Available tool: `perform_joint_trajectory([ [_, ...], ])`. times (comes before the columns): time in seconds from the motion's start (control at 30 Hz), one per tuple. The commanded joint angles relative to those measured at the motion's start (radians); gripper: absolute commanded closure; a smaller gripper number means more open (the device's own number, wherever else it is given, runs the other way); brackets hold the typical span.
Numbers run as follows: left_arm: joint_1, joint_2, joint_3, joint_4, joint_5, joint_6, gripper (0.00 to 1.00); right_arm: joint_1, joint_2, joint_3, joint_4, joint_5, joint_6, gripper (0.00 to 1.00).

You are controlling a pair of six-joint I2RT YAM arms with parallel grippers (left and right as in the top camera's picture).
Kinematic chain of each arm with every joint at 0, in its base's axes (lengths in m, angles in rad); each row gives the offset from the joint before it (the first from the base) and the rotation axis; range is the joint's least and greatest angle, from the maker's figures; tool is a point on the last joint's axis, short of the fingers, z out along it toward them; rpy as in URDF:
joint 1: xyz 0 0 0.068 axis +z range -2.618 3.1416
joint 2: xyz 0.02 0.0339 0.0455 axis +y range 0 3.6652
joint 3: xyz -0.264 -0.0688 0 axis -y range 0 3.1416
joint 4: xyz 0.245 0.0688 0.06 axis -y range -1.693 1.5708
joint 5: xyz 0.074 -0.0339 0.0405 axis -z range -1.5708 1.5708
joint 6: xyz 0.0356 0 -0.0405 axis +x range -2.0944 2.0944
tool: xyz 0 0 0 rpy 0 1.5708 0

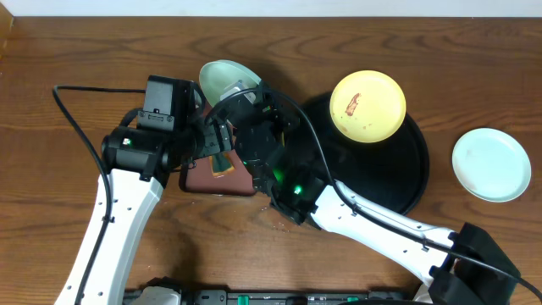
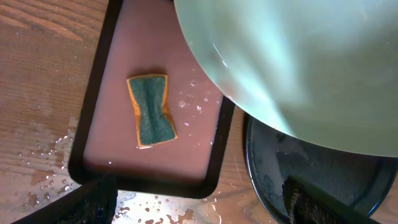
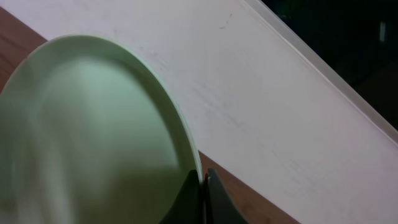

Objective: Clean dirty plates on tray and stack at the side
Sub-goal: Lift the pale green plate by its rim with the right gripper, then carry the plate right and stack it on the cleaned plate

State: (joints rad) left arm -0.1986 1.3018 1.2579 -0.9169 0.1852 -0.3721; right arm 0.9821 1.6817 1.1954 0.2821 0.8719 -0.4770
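The right tool (image 3: 204,186) is clamped on the thin rim of a mint plate (image 1: 224,80). It holds the plate tilted in the air above the brown tray (image 2: 102,87), at 9 o'clock from the black tray (image 1: 406,186). The left tool (image 2: 199,211) is spread open and empty, with the sponge (image 2: 151,111) lying loose in the brown tray below it.

The yellow plate (image 1: 367,106), with its red-brown smear, waits at 12 o'clock on the black tray. A second mint plate (image 1: 491,165) sits on the table (image 1: 51,212) at 3 o'clock.

The main risk I see is that narrow edge pinch. Water drops (image 2: 193,102) suggest a wet plate, so pressure from wiping could make it pivot or slide free. Both arms also crowd one spot, so reaching for the sponge could knock the plate.
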Motion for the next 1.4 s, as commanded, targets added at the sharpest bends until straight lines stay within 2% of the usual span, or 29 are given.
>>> perform_joint_trajectory([
  [0.0, 0.002, 0.0, 0.02, -0.003, 0.006, 0.006, 0.14, 0.01, -0.022, 0.007, 0.006, 0.018, -0.003, 0.99],
  [0.23, 0.002, 0.0, 0.019, -0.003, 0.006, 0.006, 0.14, 0.006, -0.022, 0.007, 0.006, 0.019, 0.0, 0.99],
  [0.33, 0.002, 0.0, 0.019, -0.003, 0.006, 0.006, 0.14, 0.002, -0.022, 0.007, -0.021, -0.014, 0.064, 0.99],
  [0.4, 0.002, 0.0, 0.019, -0.003, 0.006, 0.006, 0.14, -0.008, -0.022, 0.007, -0.028, 0.016, 0.043, 0.99],
  [0.47, 0.002, 0.0, 0.02, -0.003, 0.006, 0.006, 0.14, -0.026, -0.022, 0.007, -0.036, 0.035, 0.104, 0.99],
  [0.53, 0.002, 0.0, 0.02, -0.003, 0.006, 0.006, 0.14, -0.028, -0.022, 0.007, -0.08, -0.033, 0.089, 0.99],
  [0.57, 0.002, 0.0, 0.02, -0.003, 0.006, 0.006, 0.14, -0.029, -0.022, 0.007, -0.089, -0.019, 0.067, 0.99],
  [0.63, 0.002, 0.0, 0.019, -0.003, 0.006, 0.006, 0.14, -0.041, -0.022, 0.007, -0.089, 0.056, 0.116, 0.99],
  [0.67, 0.002, 0.0, 0.019, -0.003, 0.006, 0.006, 0.14, -0.045, -0.022, 0.007, -0.099, 0.043, 0.163, 0.99],
  [0.73, 0.002, 0.0, 0.02, -0.003, 0.006, 0.006, 0.14, -0.043, -0.022, 0.007, -0.148, -0.054, 0.14, 0.99],
  [0.77, 0.002, 0.0, 0.02, -0.003, 0.006, 0.006, 0.14, -0.045, -0.022, 0.007, -0.159, -0.027, 0.145, 0.99],
  [0.83, 0.002, 0.0, 0.02, -0.003, 0.006, 0.006, 0.14, -0.059, -0.022, 0.007, -0.178, 0.043, 0.239, 0.99],
  [0.87, 0.002, 0.0, 0.02, -0.003, 0.006, 0.006, 0.14, -0.066, -0.025, 0.007, -0.211, 0.018, 0.315, 0.99],
  [0.97, 0.002, 0.0, 0.019, -0.003, 0.006, 0.006, 0.14, -0.081, -0.037, 0.007, -0.348, -0.175, 0.423, 0.99],
  [1.1, 0.002, 0.0, 0.02, -0.003, 0.006, 0.006, 0.14, -0.126, -0.103, 0.008, -0.518, -0.203, 0.688, 0.99],
  [1.17, 0.002, 0.0, 0.02, -0.003, 0.006, 0.006, 0.14, -0.194, -0.165, 0.008, -0.607, -0.31, 0.806, 0.99],
  [1.37, 0.002, 0.0, 0.02, -0.003, 0.006, 0.006, 0.14, -0.508, -0.341, 0.007, -0.78, -0.727, 0.966, 0.99],
])
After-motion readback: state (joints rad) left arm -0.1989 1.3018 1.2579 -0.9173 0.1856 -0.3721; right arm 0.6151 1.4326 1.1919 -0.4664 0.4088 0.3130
